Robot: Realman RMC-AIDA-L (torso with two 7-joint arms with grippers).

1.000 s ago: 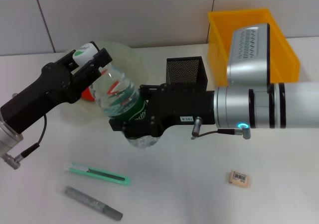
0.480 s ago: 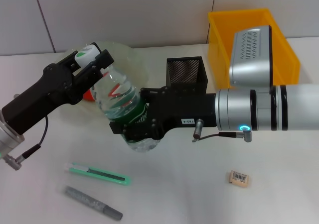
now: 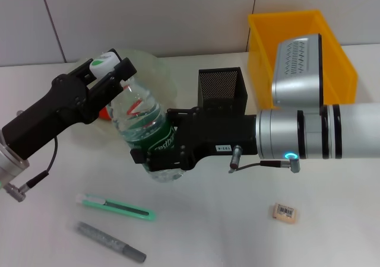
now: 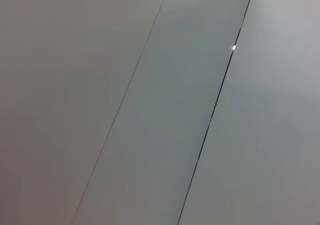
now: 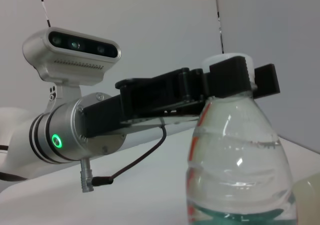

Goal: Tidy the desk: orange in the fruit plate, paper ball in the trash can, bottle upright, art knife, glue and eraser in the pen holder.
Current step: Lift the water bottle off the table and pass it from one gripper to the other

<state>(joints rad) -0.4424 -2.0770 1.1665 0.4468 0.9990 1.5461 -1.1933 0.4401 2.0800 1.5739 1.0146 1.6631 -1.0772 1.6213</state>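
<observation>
Even, bright overhead light fills the head view, leaving only soft, faint shadows on the white worktop (image 3: pixel 332 231). The bottle (image 3: pixel 142 130) carries small glints on its clear plastic. The left wrist view is flat, with one tiny specular dot.

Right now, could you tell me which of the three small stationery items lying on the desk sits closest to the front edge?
The glue, the grey speckled stick, lies nearest the front edge. The mint-green art knife lies just behind it, and the beige eraser sits apart on the right.
</observation>
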